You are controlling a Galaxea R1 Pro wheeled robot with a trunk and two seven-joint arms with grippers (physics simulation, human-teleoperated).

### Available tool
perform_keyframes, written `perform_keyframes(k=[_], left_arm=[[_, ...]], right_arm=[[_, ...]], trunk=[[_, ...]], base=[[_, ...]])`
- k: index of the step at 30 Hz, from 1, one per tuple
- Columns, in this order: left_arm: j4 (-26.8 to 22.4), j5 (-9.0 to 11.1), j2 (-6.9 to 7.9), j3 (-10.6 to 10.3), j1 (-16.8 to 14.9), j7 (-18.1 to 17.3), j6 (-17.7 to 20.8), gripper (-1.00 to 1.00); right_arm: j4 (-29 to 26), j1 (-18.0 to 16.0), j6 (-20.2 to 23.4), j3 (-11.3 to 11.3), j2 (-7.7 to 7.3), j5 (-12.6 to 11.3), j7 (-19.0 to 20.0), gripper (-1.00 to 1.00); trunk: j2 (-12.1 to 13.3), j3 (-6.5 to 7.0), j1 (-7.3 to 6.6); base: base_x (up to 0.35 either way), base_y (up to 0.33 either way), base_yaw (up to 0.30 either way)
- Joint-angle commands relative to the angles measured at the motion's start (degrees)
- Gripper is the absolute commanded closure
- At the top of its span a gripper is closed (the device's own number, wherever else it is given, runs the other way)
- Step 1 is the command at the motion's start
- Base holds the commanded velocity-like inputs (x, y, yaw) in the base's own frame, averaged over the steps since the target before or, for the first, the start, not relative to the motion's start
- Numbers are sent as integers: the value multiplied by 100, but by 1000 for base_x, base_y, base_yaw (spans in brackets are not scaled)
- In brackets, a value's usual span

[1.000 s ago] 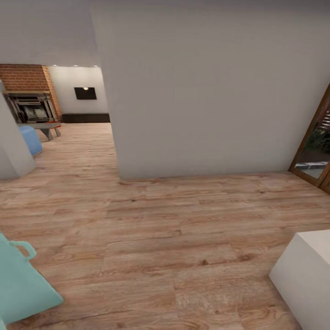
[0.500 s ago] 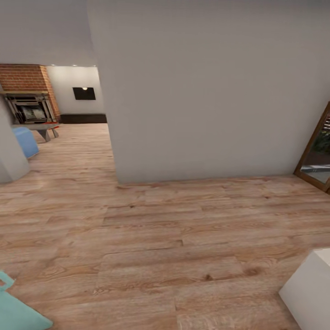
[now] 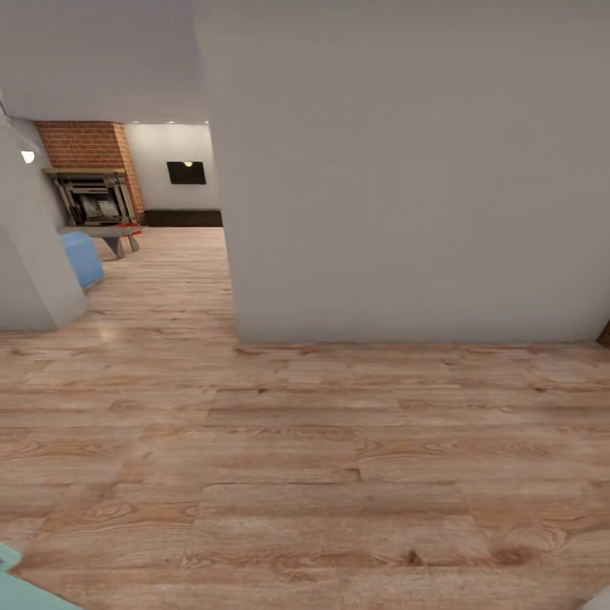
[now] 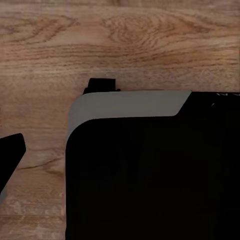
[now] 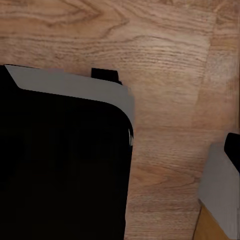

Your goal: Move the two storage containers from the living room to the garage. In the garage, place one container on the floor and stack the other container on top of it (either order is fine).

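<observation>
Neither storage container can be made out from here. The nearest sign of the task is the living room (image 3: 127,220), seen through an opening at the upper left of the head view: a red brick fireplace (image 3: 89,182), a black TV (image 3: 186,172) on the far wall with a long dark cabinet (image 3: 182,218) beneath it, a low table (image 3: 106,235) and something blue (image 3: 83,258) beside it. There is a small red touch on that table's edge, too small to say what it is.

The robot stands on light wood plank floor (image 3: 322,457), facing a broad white wall (image 3: 407,186) that fills the centre and right of the frame. As I judge it, that wall's corner is the main hazard: cutting the turn toward the opening too tight could clip the base against it, or against the grey wall piece (image 3: 30,271) on the opening's other side at far left. A pale teal shape (image 3: 17,585) sits at the lower left edge.

Both wrist views look down on planks and dark robot bodywork; whether the fingers of either gripper are apart or together I cannot tell.
</observation>
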Motion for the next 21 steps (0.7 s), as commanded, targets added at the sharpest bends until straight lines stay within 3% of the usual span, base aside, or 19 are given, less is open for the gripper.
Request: perform_keyframes(k=[1, 15, 21], left_arm=[[9, 5, -2, 15, -5, 10, -21, -100], [6, 5, -2, 15, -5, 10, -23, -100], [5, 5, -2, 15, -5, 10, -27, -100]], right_arm=[[17, -5, -32, 48, 4, -51, -5, -100], [17, -5, -32, 48, 4, -51, -5, -100], [17, -5, -32, 48, 1, -45, -4, -100]], trunk=[[-2, -5, 3], [-2, -5, 3], [-2, -5, 3]], base=[[322, 0, 267], [322, 0, 269], [322, 0, 92]])
